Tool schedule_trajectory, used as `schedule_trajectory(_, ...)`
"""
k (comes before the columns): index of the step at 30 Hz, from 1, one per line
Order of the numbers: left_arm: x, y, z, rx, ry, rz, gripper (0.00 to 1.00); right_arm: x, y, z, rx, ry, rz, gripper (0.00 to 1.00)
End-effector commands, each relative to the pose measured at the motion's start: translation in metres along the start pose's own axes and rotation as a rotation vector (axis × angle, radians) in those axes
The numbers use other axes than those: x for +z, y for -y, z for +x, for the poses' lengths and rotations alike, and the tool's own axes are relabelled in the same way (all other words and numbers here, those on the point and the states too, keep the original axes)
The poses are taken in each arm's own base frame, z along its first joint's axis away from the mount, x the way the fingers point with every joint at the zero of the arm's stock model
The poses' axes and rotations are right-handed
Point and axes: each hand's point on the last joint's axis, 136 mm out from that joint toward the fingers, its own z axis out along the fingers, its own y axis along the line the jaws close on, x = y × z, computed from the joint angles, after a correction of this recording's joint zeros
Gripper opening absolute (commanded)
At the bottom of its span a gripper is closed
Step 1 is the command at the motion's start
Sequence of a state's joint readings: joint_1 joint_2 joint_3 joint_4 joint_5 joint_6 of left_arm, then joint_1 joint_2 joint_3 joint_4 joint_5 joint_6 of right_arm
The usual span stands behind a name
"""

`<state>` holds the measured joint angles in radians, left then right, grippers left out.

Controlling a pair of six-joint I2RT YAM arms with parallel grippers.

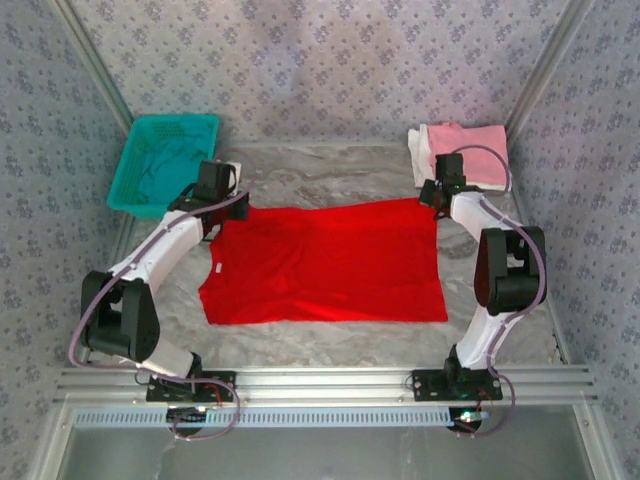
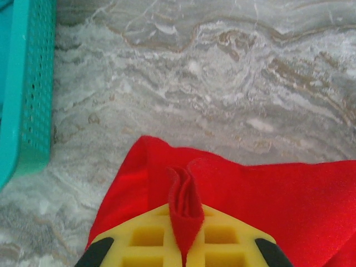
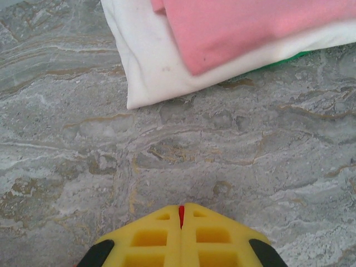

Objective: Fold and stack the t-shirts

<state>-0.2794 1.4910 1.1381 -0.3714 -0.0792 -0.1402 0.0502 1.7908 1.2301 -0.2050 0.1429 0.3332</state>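
Red t-shirt point(image 1: 325, 265) lies spread flat, just near-left of the folded pile point(image 1: 465, 150). Left gripper point(image 2: 185, 225) is clamped on the far-edge corner away from the pile. Right gripper point(image 3: 181, 214) pinches the corner beside the pile. The cloth is likely light, limp and drapey, best held by corners or hems.

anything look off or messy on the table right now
Nothing much. The red t-shirt lies mostly flat, its far corners pinched by the left gripper and right gripper. The pink t-shirt sits offset on the white t-shirt.
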Motion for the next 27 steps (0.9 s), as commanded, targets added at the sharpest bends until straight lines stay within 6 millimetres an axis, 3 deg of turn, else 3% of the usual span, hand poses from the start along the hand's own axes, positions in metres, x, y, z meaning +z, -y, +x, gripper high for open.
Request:
schedule_trajectory(1, -0.014, -0.006, 0.012, -0.025, -0.017, -0.013, 0.00, -0.013, 0.001, 0.000, 0.025, 0.019, 0.011, 0.00)
schedule_trajectory(3, -0.015, -0.006, 0.020, -0.034, -0.029, -0.008, 0.00, -0.012, 0.007, 0.014, 0.035, -0.004, 0.032, 0.00)
schedule_trajectory(10, -0.021, -0.003, 0.050, -0.056, -0.094, 0.000, 0.00, -0.018, 0.015, 0.035, 0.061, -0.045, 0.047, 0.00)
schedule_trajectory(27, -0.045, 0.004, 0.099, -0.067, -0.213, -0.013, 0.00, -0.045, 0.024, 0.064, 0.051, -0.087, 0.065, 0.03)
